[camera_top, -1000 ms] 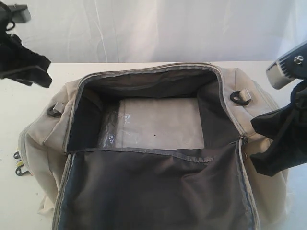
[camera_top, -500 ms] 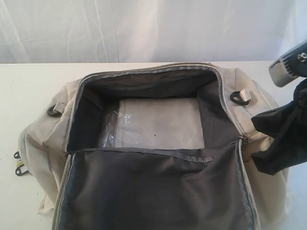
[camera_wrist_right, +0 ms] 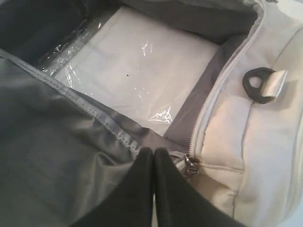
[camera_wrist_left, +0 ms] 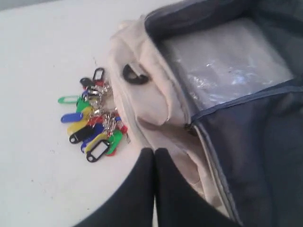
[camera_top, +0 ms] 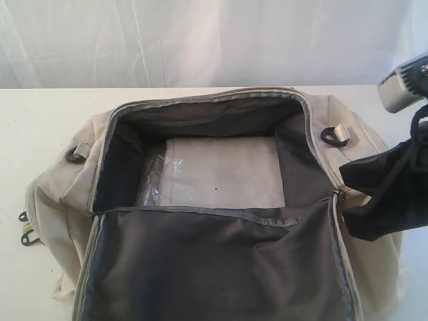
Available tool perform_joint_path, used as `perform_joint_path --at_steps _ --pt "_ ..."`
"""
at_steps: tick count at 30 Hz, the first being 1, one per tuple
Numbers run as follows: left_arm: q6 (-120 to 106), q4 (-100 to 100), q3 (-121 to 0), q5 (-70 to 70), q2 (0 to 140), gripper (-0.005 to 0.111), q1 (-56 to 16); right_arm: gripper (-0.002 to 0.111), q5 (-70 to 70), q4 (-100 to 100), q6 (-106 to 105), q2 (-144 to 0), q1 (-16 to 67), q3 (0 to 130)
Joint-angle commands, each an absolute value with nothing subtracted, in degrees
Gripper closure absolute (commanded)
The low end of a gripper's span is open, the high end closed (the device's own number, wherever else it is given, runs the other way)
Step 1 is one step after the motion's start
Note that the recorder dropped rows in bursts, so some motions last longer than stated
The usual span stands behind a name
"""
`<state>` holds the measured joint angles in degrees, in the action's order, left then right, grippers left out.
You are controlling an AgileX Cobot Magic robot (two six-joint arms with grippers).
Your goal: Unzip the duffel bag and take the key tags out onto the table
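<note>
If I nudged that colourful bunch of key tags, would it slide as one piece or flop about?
The key tags lie splayed on linked rings, so they would probably flop and trail, not move stiffly. Small and plastic-looking, so likely light. The smooth table may let them slide.

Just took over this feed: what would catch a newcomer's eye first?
The bag lies unzipped, flap folded open, showing a plastic-wrapped panel inside. The colourful key tags lie on the table beside the bag's end. The right gripper is shut by the zipper pull.
</note>
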<state>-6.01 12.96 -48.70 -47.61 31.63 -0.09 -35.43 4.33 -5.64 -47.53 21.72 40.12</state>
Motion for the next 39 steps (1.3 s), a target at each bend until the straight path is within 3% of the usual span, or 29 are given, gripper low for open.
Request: perform_joint_path --at_steps 1,6,13,19,24,32,39 --pt "-6.7 18.5 -39.7 -33.4 39.8 0.107 -0.1 0.108 -34.8 4.9 -5.7 -47.1 22.0 39.9" --pt "-11.1 22.3 -39.3 -20.1 55.2 0.107 -0.1 0.108 -34.6 4.9 -5.5 -47.1 22.0 39.9" --pt "-16.9 30.9 -44.4 -21.2 74.8 0.107 -1.4 0.108 -33.1 4.8 -5.5 -47.3 22.0 39.9" --pt "-50.3 64.7 -48.8 -25.1 79.5 0.107 -13.2 0.108 -33.0 4.8 -5.5 -47.6 22.0 39.9" --pt "-51.2 66.4 -49.3 -19.9 85.2 0.107 -19.8 0.108 -33.2 5.1 -5.5 -47.6 22.0 39.9" --pt "-51.2 67.6 -50.7 -21.6 93.7 0.107 -20.7 0.108 -33.2 5.1 -5.5 -47.6 22.0 39.9" --pt "-50.0 65.0 -58.5 -27.9 84.0 0.107 -20.7 0.108 -33.2 5.1 -5.5 -47.6 22.0 39.9"
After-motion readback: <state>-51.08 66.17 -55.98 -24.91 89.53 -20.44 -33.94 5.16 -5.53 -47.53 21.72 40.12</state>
